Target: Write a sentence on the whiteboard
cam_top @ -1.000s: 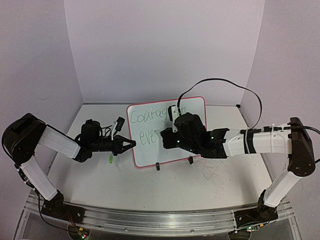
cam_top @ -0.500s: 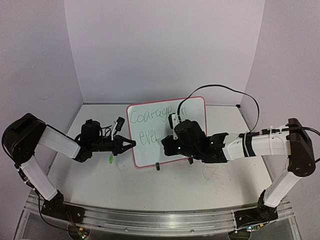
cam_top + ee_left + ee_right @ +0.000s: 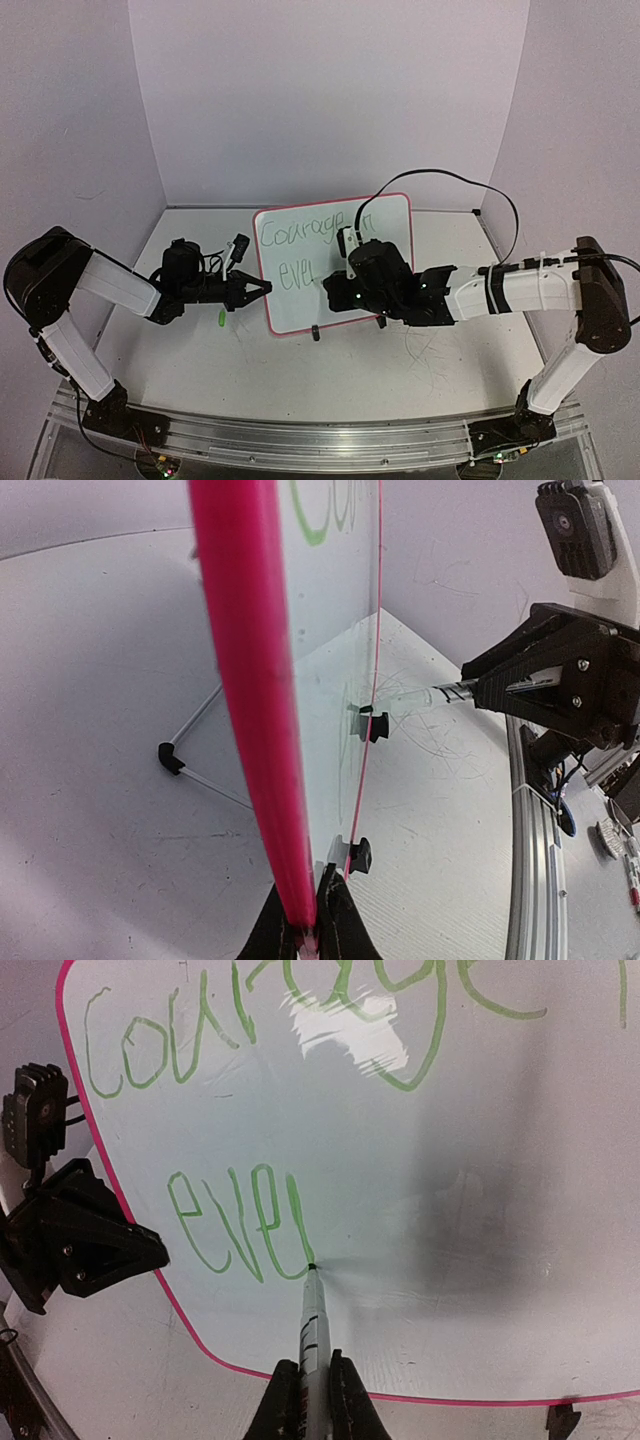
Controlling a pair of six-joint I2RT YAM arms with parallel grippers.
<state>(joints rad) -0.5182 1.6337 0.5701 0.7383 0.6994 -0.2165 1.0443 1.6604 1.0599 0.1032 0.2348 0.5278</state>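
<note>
The whiteboard (image 3: 385, 215) stands tilted at mid-table, pink-rimmed, on black clip feet (image 3: 372, 724). The sentence shows in green as "Courage" (image 3: 250, 1020) on top, with "eve" plus one more stroke (image 3: 240, 1225) below. My left gripper (image 3: 262, 289) is shut on the board's left rim (image 3: 250, 680), and its jaws (image 3: 308, 935) pinch the pink edge. My right gripper (image 3: 313, 1380) is shut on a marker (image 3: 313, 1320). The marker's tip touches the board at the foot of the last green stroke. In the top view the right wrist (image 3: 375, 270) hides the board's middle.
A small green cap (image 3: 221, 317) lies on the table below the left gripper. Grey scribble marks (image 3: 430, 355) cover the tabletop at front right. A black cable (image 3: 450, 175) arches over the right arm. The board's wire stand (image 3: 190, 770) props it from behind.
My right gripper has shifted a little down the board, uncovering more of the green letters. The left gripper and the board have stayed still.
</note>
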